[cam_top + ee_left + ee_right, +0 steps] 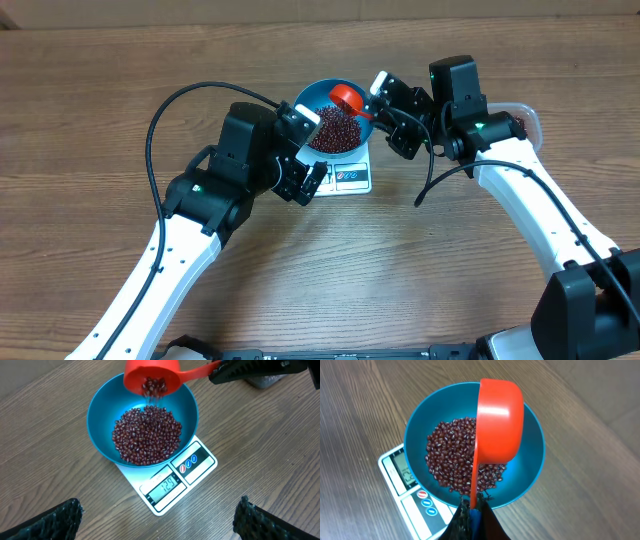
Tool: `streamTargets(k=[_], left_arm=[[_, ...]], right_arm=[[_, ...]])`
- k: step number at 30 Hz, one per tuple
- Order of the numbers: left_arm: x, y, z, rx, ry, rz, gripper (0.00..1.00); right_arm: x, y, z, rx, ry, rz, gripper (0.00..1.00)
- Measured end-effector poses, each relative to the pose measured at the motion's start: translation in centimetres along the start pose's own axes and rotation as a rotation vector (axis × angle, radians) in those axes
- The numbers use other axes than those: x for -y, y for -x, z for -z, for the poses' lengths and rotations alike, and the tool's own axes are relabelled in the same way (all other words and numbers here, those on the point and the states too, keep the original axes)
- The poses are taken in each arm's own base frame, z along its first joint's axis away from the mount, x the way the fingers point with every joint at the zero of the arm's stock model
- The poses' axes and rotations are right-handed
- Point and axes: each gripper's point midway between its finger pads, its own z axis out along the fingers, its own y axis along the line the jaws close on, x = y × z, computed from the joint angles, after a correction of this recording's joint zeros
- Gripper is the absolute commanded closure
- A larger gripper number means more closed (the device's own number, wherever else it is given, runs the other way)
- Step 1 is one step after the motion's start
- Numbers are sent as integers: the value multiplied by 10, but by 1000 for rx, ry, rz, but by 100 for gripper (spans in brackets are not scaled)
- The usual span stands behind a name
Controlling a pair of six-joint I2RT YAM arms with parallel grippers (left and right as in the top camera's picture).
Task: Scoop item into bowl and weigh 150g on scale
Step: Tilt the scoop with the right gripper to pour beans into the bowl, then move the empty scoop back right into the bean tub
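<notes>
Now, a wooden table (100, 120) carries scale (205, 460) and bowl (102, 420).
Blue bowl sits on the white scale; left gripper (157, 525) gapes empty beside it; right gripper (472, 512) clamps the tilted orange scoop (500, 420) above, beans (145, 435) spilling onto the heap inside.

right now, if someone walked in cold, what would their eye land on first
First the orange-red scoop, held by the right gripper and tipped over the bright blue bowl, with dark red beans spilling from it onto the heap inside. Next the white scale under the bowl at mid-table, its display showing 129.
</notes>
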Motion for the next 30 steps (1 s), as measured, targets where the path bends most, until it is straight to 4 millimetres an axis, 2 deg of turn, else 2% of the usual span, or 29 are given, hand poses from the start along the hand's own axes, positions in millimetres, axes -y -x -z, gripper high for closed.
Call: streamTargets(k=[8,18,24,30], left_arm=[[0,0,0,0,0,0,0],[0,0,0,0,0,0,0],[0,0,0,0,0,0,0],[0,0,0,0,0,0,1]], right_arm=[[0,0,0,1,-1,184,96],[3,2,0,8,-11,225,96],[16,8,2,28,-67,122,96],[52,-6,18,5,-203,-153,96]])
